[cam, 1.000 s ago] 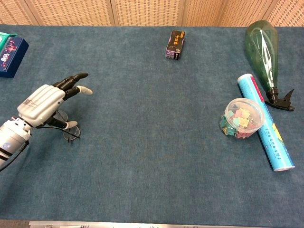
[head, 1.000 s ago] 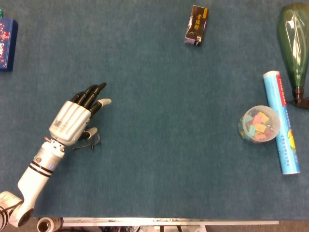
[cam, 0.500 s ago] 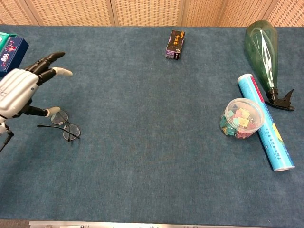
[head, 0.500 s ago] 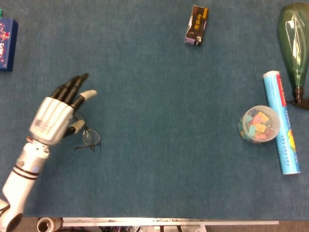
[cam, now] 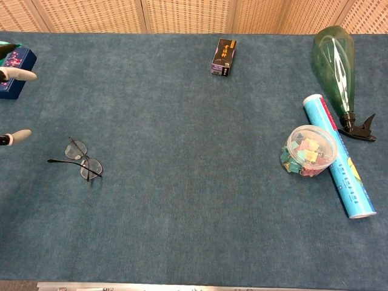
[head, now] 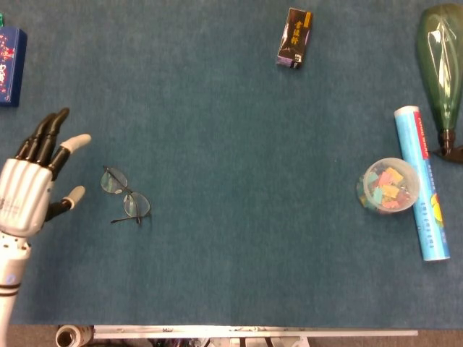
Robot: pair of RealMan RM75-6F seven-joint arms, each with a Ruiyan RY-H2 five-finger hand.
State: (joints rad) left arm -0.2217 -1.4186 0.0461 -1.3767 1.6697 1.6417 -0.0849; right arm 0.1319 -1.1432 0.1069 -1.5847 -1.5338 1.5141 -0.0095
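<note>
My left hand (head: 32, 184) hovers at the far left of the blue table, fingers spread and holding nothing. In the chest view only three of its fingertips (cam: 18, 74) show at the left edge. A pair of thin-framed glasses (head: 124, 196) (cam: 80, 160) lies on the cloth just to the right of that hand, apart from it. My right hand is not seen in either view.
A dark box (head: 294, 37) lies at the back centre. A blue box (head: 10, 66) sits at the back left edge. On the right are a tub of coloured clips (head: 388, 186), a light-blue tube (head: 422, 183) and a green spray bottle (head: 440, 66).
My left hand has pulled away to the left, off the glasses, which stay on the cloth. In the chest view it has nearly left the frame.
</note>
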